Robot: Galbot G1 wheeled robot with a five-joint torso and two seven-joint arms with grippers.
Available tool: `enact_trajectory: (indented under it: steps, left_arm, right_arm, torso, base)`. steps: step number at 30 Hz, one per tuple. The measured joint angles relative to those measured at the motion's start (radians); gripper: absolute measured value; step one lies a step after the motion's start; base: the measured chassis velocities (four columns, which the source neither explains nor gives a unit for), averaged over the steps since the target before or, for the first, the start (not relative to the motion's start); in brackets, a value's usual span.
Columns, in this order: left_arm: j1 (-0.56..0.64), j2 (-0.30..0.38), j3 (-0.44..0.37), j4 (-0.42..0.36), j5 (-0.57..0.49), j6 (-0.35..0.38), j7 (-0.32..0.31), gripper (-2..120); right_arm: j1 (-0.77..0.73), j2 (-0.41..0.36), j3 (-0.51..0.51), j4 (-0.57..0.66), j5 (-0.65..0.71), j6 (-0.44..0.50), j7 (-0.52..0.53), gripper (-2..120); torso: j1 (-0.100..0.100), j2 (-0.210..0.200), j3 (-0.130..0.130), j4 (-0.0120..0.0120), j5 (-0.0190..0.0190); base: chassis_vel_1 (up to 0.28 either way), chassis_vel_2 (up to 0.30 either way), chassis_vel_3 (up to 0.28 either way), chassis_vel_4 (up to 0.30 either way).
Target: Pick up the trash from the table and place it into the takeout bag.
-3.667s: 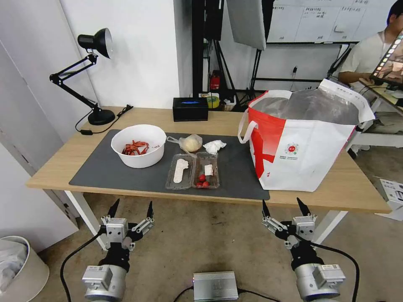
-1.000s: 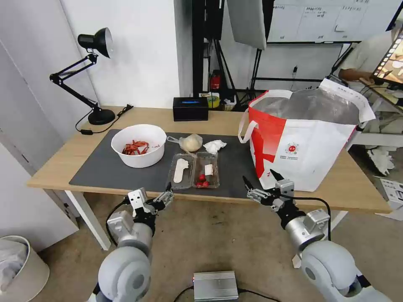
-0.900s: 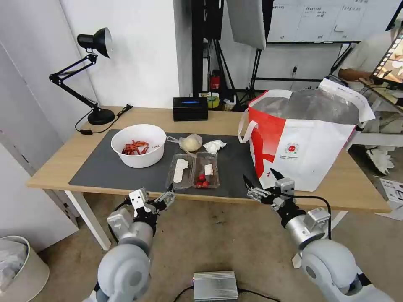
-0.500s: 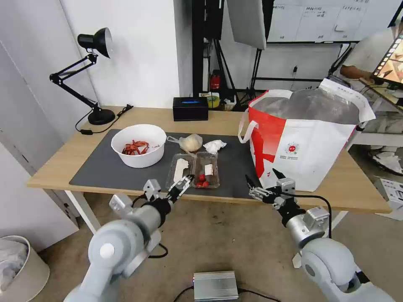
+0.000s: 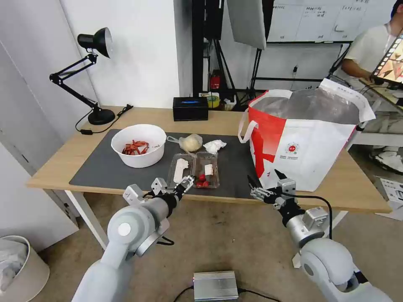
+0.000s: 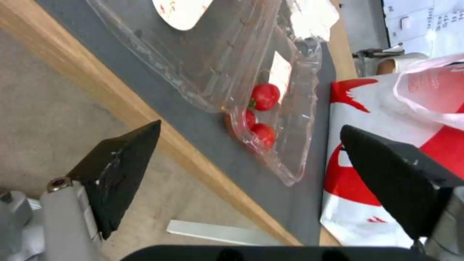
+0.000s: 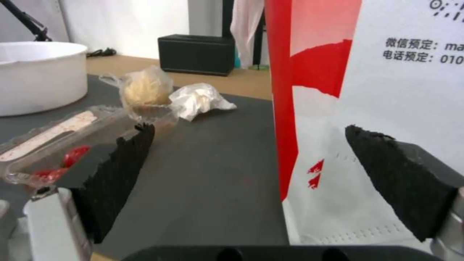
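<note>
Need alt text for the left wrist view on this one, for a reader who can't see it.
The open left gripper hovers at the table's near edge, its two black fingers framing the corner of a clear plastic clamshell tray that holds small red fruits and lies on the dark grey mat. The red-and-white takeout bag stands beyond.

Both arms reach forward — left hand (image 5: 185, 183), right hand (image 5: 265, 183) spread wide.

On the grey-matted table (image 5: 63, 165) there's a white bowl (image 5: 139, 145) with red scraps, a baggie (image 5: 189, 143) with a yellowish lump, a crumpled tissue (image 5: 214, 146) and an open clamshell tray (image 5: 193, 170) near the front edge, takeout bag (image 5: 302, 142) standing open on the right.
</note>
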Motion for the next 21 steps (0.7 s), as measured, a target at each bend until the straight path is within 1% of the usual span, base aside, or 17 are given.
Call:
enact_trajectory:
  steps: [9, 11, 21]
  left_arm:
    - [-0.021, -0.012, 0.013, 0.031, 0.005, -0.014, 0.001, 100]
    - [-0.03, -0.018, 0.022, 0.043, 0.021, -0.022, 0.002, 100]
    - [-0.039, -0.023, 0.026, 0.058, 0.036, -0.036, 0.004, 100]
  right_arm:
    - [0.0, 0.006, 0.001, -0.008, -0.006, 0.002, 0.003, 100]
    - [-0.001, 0.01, 0.002, -0.008, -0.012, 0.002, 0.003, 100]
    - [-0.01, 0.019, 0.008, -0.008, -0.023, 0.006, 0.003, 100]
  torso:
    - [0.0, 0.0, 0.0, 0.0, 0.0]
    - [0.0, 0.0, 0.0, 0.0, 0.0]
    - [0.0, 0.0, 0.0, 0.0, 0.0]
  base:
    - [0.0, 0.0, 0.0, 0.0]
    - [0.0, 0.0, 0.0, 0.0]
    - [0.0, 0.0, 0.0, 0.0]
